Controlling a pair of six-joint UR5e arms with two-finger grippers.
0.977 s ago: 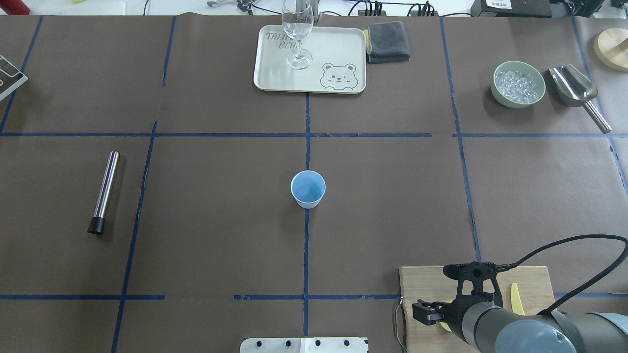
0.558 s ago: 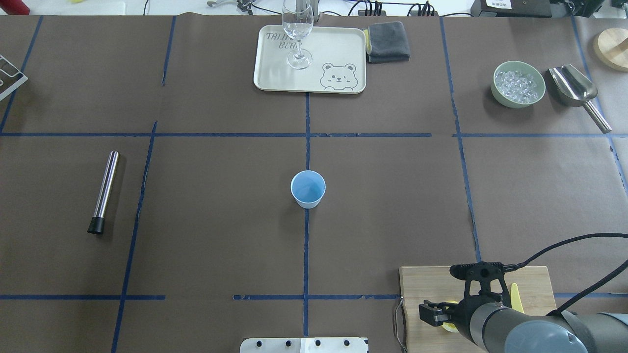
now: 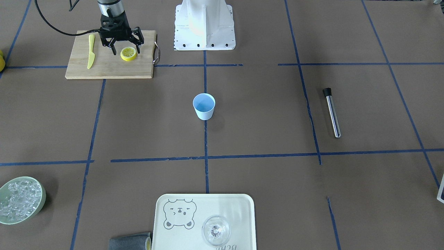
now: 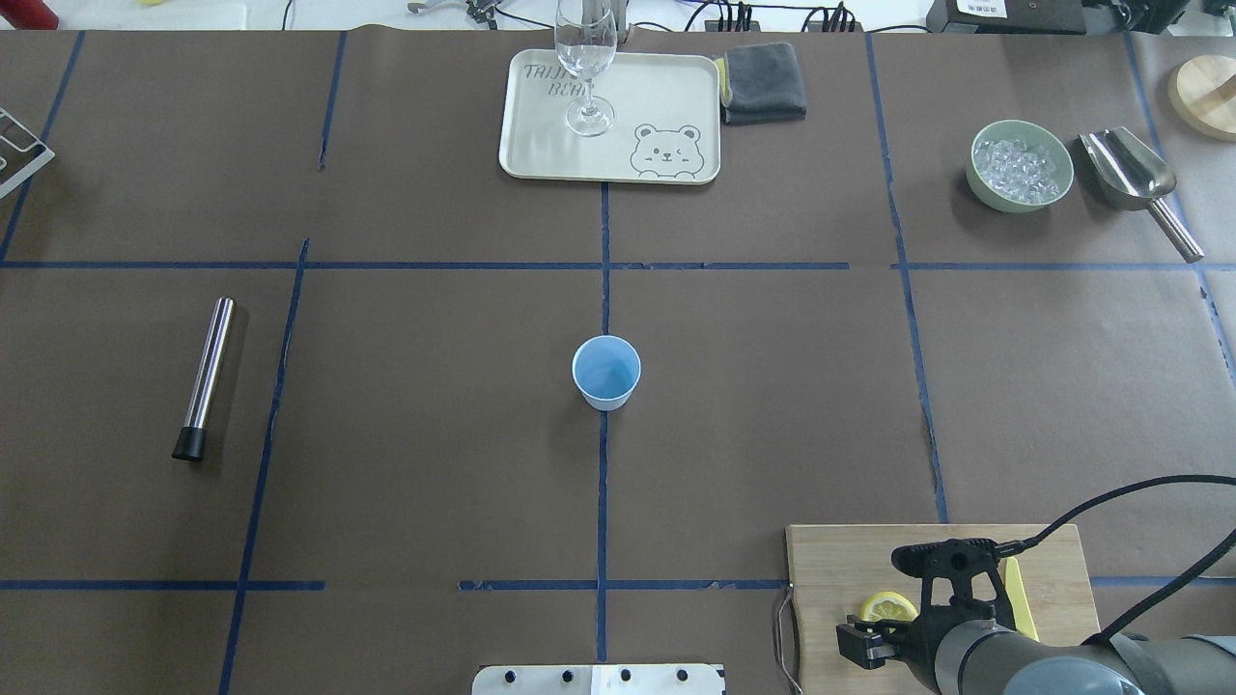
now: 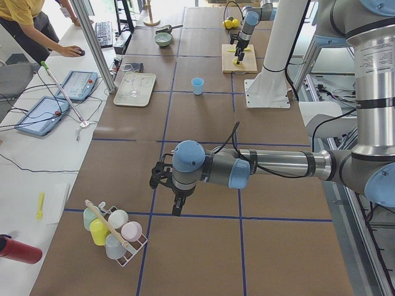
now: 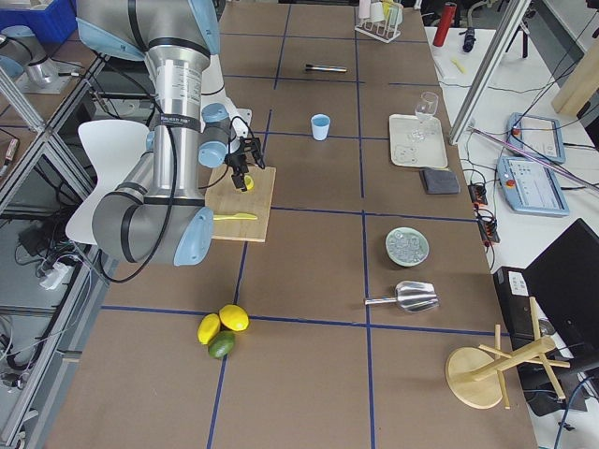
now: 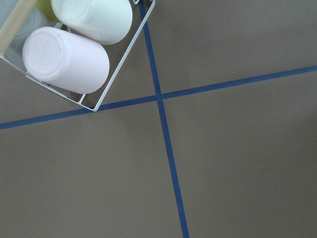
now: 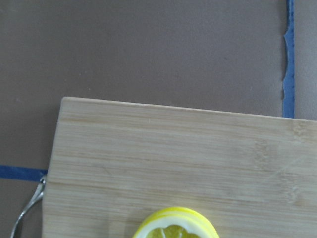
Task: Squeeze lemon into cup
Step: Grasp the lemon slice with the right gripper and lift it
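The lemon (image 3: 128,53), a thick yellow cut piece, lies flat on the wooden cutting board (image 3: 104,69) at the robot's near right. It also shows in the overhead view (image 4: 888,608) and at the bottom edge of the right wrist view (image 8: 176,229). My right gripper (image 3: 126,52) is open, with a finger on either side of the piece and low over the board; I cannot tell whether it touches. The pale blue cup (image 4: 605,372) stands upright at the table's middle, far from it. My left gripper (image 5: 176,200) hangs over the table's left end; it is open.
A yellow plastic knife (image 3: 91,51) lies on the board beside the gripper. A rack of cups (image 5: 111,231) sits near the left gripper. A metal tube (image 4: 205,376) lies at left. A tray (image 4: 676,97) with a glass (image 4: 586,58), an ice bowl (image 4: 1021,164) and a scoop (image 4: 1130,174) are at the far side.
My right arm has drawn back toward the robot's base and to the right, so the lemon piece, partly hidden before, now shows on the board in the overhead view. The cup has not moved.
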